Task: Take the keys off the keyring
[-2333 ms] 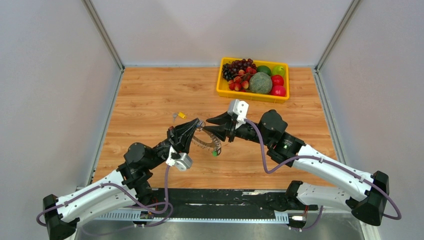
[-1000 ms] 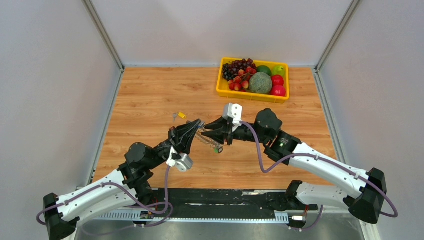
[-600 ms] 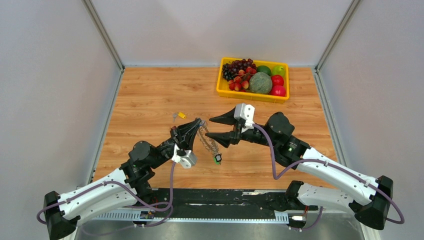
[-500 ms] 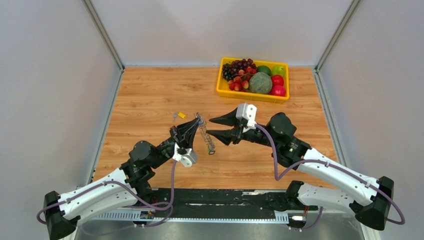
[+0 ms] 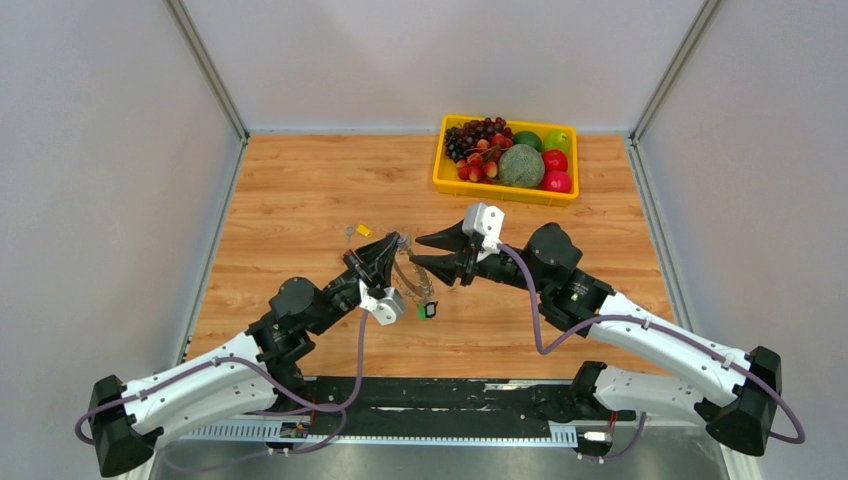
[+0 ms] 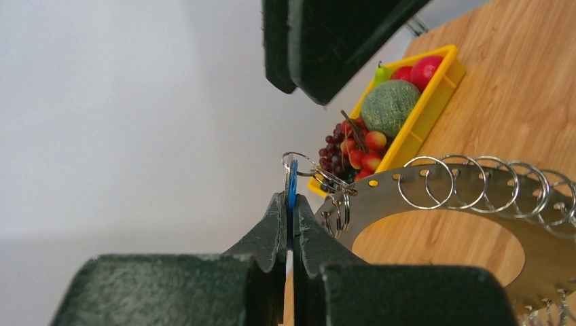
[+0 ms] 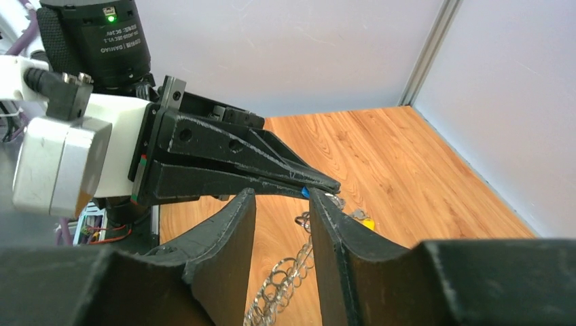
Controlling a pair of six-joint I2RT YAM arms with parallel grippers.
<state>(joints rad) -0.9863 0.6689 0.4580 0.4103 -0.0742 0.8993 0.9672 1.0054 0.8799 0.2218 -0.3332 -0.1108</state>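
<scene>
We saw the left gripper [image 6: 290,204] pressed tight on one blue key [image 6: 292,182], with the keyring [image 6: 370,204] hanging from it above the table [image 5: 300,200]. The right gripper [image 7: 283,197] stood spread beside the ring, and we could not tell whether it touched. One green key [image 5: 429,310] dangled and one yellow key [image 5: 363,230] lay loose. The blue key's blade was hidden.

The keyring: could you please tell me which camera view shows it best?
The left wrist view: the keyring is close up, its flat grey plate, central hole and rim loops clear, beside the left gripper pinching a blue key. The right wrist view shows only a strand of loops; the top external view shows it tiny.
</scene>
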